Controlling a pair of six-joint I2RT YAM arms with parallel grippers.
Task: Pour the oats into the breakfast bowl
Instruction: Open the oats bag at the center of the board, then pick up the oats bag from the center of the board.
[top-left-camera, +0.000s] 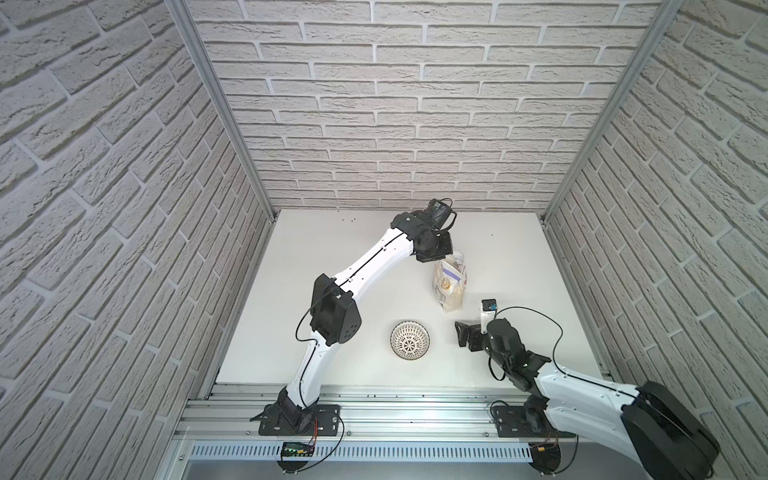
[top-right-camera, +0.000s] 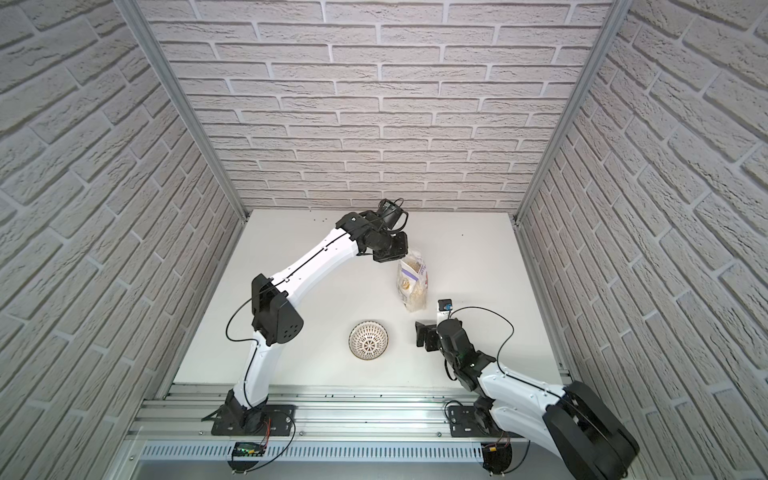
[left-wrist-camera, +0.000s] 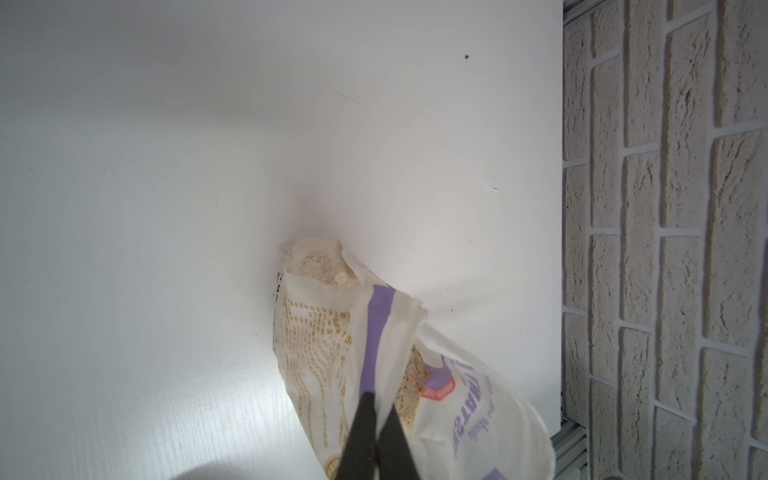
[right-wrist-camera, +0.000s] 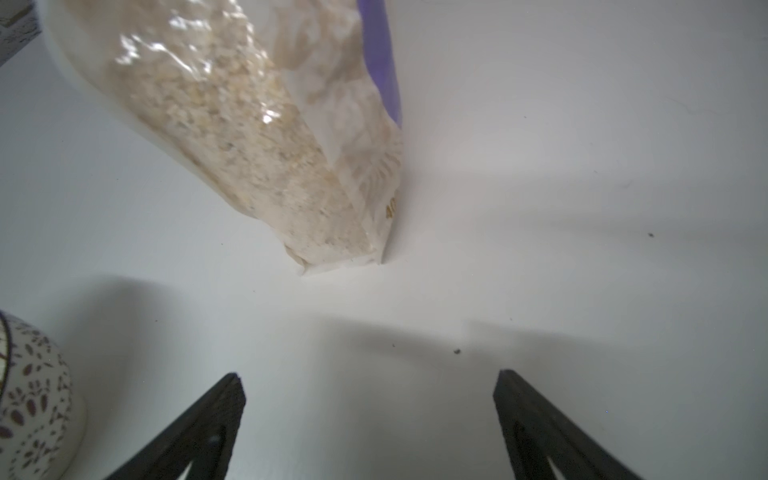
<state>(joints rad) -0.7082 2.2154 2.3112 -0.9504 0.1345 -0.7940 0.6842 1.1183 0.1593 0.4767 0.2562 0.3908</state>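
The oats pouch (top-left-camera: 451, 286) (top-right-camera: 413, 286), clear crinkly plastic with a white-purple label, stands upright on the white table right of centre. My left gripper (top-left-camera: 443, 260) (left-wrist-camera: 380, 399) is shut on the pouch's (left-wrist-camera: 332, 332) top edge, pinching the film beside the purple stripe; pale flakes show inside the open mouth. The breakfast bowl (top-left-camera: 410, 340) (top-right-camera: 368, 340), white with a dark lattice pattern, sits nearer the front, apart from the pouch. My right gripper (top-left-camera: 471, 327) (right-wrist-camera: 370, 386) is open and holds nothing, a little short of the pouch's (right-wrist-camera: 249, 137) bottom corner, with the bowl (right-wrist-camera: 33, 399) off to one side.
Brick-patterned walls enclose the table (top-left-camera: 332, 270) at the back and both sides. An aluminium rail (top-left-camera: 395, 409) with both arm bases runs along the front. A few dark crumbs (right-wrist-camera: 457, 351) lie on the surface near the right gripper.
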